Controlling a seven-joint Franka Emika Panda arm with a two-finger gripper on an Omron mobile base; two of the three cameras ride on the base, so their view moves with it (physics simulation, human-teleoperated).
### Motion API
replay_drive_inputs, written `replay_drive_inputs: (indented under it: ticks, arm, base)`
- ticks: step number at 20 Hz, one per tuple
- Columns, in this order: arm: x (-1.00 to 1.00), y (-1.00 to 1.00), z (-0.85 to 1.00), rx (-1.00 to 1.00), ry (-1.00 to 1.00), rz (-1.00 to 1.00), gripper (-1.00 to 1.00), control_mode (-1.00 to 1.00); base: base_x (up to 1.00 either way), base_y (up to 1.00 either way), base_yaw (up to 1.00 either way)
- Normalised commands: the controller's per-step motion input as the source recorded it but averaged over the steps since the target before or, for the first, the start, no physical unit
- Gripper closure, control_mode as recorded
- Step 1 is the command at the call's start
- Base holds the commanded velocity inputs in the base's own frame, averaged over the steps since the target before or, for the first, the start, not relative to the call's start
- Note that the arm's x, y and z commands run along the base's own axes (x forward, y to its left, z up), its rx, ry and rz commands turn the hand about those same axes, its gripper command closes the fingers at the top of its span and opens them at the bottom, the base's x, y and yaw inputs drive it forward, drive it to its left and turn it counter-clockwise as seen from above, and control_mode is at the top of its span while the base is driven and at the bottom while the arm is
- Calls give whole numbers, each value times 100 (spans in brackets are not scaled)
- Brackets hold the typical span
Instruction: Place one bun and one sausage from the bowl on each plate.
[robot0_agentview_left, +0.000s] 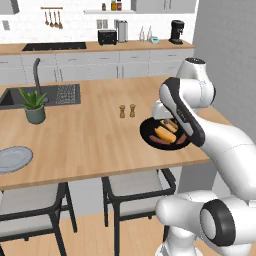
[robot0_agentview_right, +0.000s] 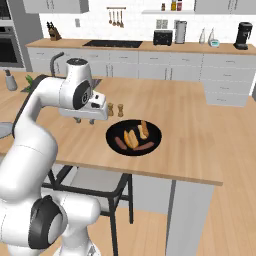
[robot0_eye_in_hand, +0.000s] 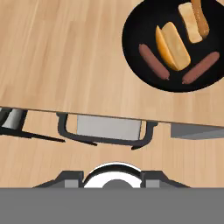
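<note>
Lying in the black bowl (robot0_eye_in_hand: 173, 43) near the front edge of the tabletop (robot0_agentview_left: 90, 130) are all the pieces to be served: two buns (robot0_eye_in_hand: 173, 46) side by side toward the middle and far side, and two sausages (robot0_eye_in_hand: 154, 61), one on each flank of the nearer bun. A third thin brown piece (robot0_eye_in_hand: 200, 17) is seen resting against the farther bun; whether it is another sausage cannot be told. Nothing has been lifted out, so the task is judged to be at its very start, with every bun and sausage yet to be moved.

The tool (robot0_agentview_right: 85, 120) is held above bare wood just beside the bowl, on the side away from the tabletop's free end, and nothing is carried in it. Whether its jaws are parted or drawn together cannot be told from the pictures.

Just beyond the bowl two small shakers (robot0_agentview_left: 127, 110) are stood. Well apart, at the far left end, the pale grey-blue plate (robot0_agentview_left: 14, 158) is found unloaded, and a potted plant (robot0_agentview_left: 34, 104) is placed beside the sink (robot0_agentview_left: 10, 97). The tan plate is not made out. Two trips per plate are judged to be left.
</note>
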Motion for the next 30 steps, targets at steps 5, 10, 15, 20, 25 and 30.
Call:
replay_drive_inputs:
  ticks: [5, 10, 15, 20, 25, 30]
  arm:
    - [-1, -66, -16, 0, 0, 1, -100, -100]
    - [50, -82, -63, -21, 0, 0, -100, -100]
    - [100, -12, -92, -3, 14, -11, -100, -100]
    - [74, 0, -48, 1, 17, -4, -100, -100]
    - [57, -10, -26, 0, 2, -3, -100, -100]
    - [52, -9, -20, 1, 0, -7, -100, -100]
  base:
    - [0, 0, 0]
    - [0, 0, 0]
    - [0, 0, 0]
    - [0, 0, 0]
    - [0, 0, 0]
    - [0, 0, 0]
